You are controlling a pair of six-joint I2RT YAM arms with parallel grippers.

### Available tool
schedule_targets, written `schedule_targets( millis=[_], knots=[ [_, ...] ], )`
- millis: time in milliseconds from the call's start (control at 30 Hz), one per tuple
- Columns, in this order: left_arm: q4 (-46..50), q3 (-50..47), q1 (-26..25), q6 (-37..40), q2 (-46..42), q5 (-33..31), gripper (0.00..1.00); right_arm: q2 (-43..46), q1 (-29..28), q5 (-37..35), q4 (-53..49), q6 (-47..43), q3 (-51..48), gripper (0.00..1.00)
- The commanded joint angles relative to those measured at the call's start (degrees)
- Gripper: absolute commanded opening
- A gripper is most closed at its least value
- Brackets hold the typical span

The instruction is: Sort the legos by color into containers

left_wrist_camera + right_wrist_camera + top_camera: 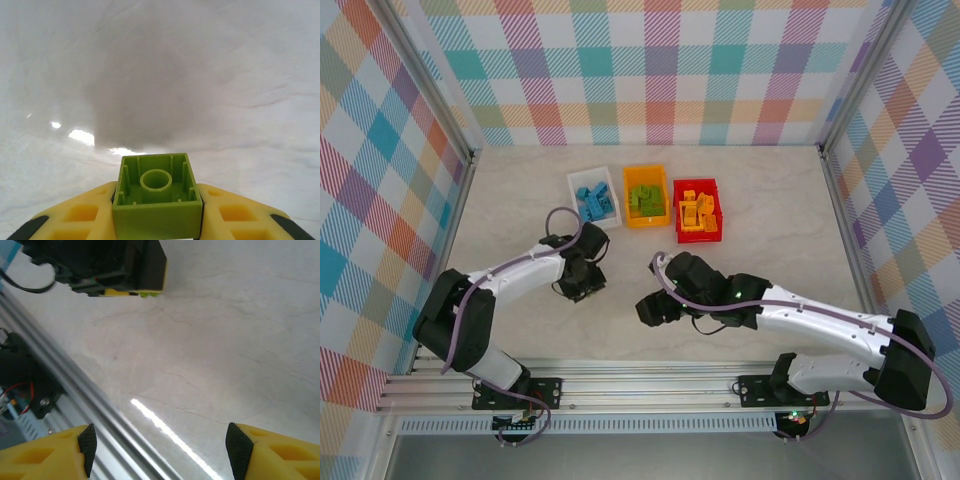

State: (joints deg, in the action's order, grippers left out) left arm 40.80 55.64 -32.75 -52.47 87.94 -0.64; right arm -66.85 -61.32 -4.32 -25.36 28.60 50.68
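Top cam: white bin [573, 185] has the blue legos [594, 200], orange bin [648, 224] a green pile [644, 200], red bin [698, 240] the yellow-orange legos [698, 212]. Left tool [581, 286] sits low over the surface [510, 210] and right tool higher up, both on the near side of the bins.

Left wrist cam: the tool's clamped on a green lego [156, 195], hollow underside facing the camera.

Right wrist cam: fingers wide apart with nothing between them, just bare surface below.

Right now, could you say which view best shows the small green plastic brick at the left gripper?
Left wrist view: the small green plastic brick sits close, hollow underside visible, between yellow fingers. The right wrist view catches a green sliver.
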Motion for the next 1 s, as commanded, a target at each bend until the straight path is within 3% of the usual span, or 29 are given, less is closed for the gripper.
schedule_targets(
  millis=[0, 67, 300, 600, 800, 967],
  knots=[
    [2.9, 10.3, -1.3, 5.1, 0.0, -1.6, 0.32, 4.3, 1.6, -12.1, -3.4, 2.6, 3.7, 0.71],
    [3.8, 17.0, -1.5, 7.1, 3.2, -1.6, 0.32, 6.7, 4.9, -16.5, -3.6, 4.5, 4.2, 0.72],
    [4.5, 41.0, -2.4, 12.0, 19.6, -1.7, 0.33, 5.2, 20.0, -10.3, -0.2, 6.5, 8.2, 0.72],
    [10.4, 73.0, -1.9, 17.1, 44.2, -3.4, 0.35, 2.1, 25.2, -5.5, 1.0, 6.6, 10.0, 0.72],
    [11.8, 79.7, -0.3, 17.0, 51.6, -2.8, 0.40, 2.6, 26.0, -4.5, 1.5, 7.0, 7.8, 0.72],
    [11.8, 79.7, 0.3, 17.4, 52.0, -2.2, 0.56, 2.8, 26.4, -3.5, 1.6, 6.8, 6.7, 0.73]
  ],
)
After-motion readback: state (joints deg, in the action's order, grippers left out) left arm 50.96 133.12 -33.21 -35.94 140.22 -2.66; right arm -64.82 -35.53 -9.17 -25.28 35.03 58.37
